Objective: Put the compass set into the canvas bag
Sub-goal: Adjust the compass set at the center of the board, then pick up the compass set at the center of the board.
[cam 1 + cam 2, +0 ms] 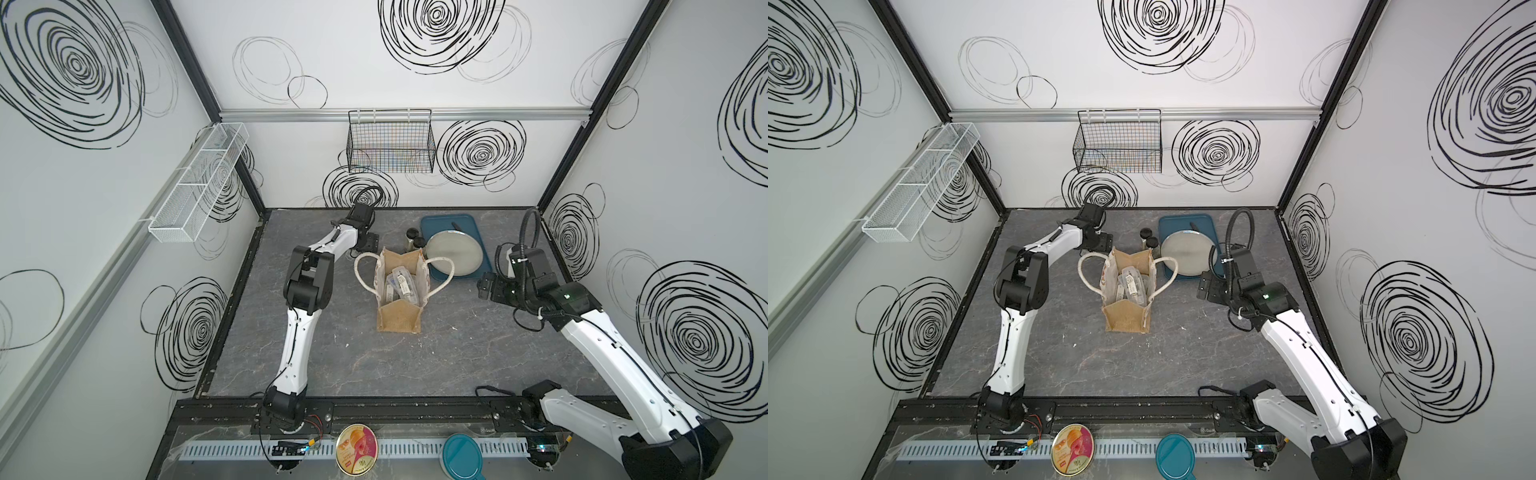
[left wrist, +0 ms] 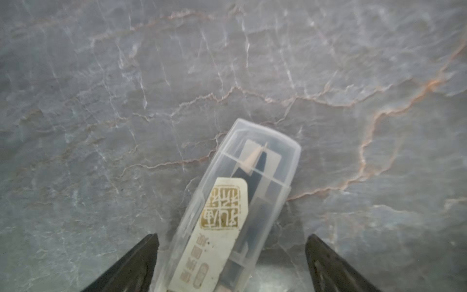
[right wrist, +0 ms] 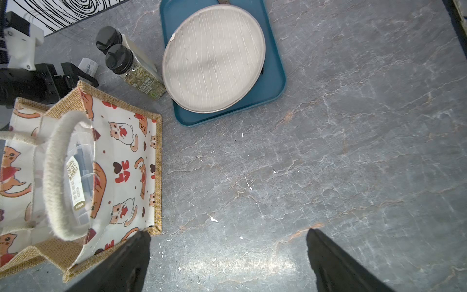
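Lying flat on the marbled table, a clear compass case sits between the left gripper's spread fingers. They flank it without touching, so nothing is grasped. In both top views this gripper is at the back of the table, just behind the bag. The bag's tan rear wall stands between the gripper and the open mouth. The right wrist view shows the case's end poking out beside the left gripper, near two black-capped jars. The jars stand just beside the bag's back corner and next to a blue tray bearing a grey plate. More cases already lie inside the bag. One white rope handle arches across the mouth above them. The right gripper is released too, its jaws wide over bare table to the right of the bag and apart from it.
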You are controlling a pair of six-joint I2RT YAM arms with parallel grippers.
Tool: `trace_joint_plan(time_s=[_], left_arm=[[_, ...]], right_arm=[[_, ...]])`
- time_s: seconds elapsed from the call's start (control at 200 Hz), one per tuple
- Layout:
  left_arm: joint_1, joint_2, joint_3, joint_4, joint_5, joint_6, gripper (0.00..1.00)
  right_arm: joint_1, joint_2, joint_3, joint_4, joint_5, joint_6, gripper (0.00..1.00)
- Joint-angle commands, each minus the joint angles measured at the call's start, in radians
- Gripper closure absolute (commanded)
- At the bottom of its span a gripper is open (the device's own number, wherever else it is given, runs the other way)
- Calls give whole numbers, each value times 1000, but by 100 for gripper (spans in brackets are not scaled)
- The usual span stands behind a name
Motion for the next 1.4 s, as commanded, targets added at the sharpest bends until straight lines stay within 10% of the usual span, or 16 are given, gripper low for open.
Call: trace_joint_plan(time_s=[0.0, 0.57, 0.821, 1.396], left_arm=[[6, 18, 33, -21, -25, 5, 7], [-8, -68, -109, 14, 35, -39, 43], [-20, 3, -44, -33, 24, -51, 22], [-16, -103, -184, 11, 70, -49, 55]], right_arm=[[0, 1, -19, 12, 2, 13, 0], [-4, -60, -72, 24, 5, 27, 0], [-9, -51, -74, 38, -8, 23, 0], [-14, -78, -92, 57, -14, 22, 0]])
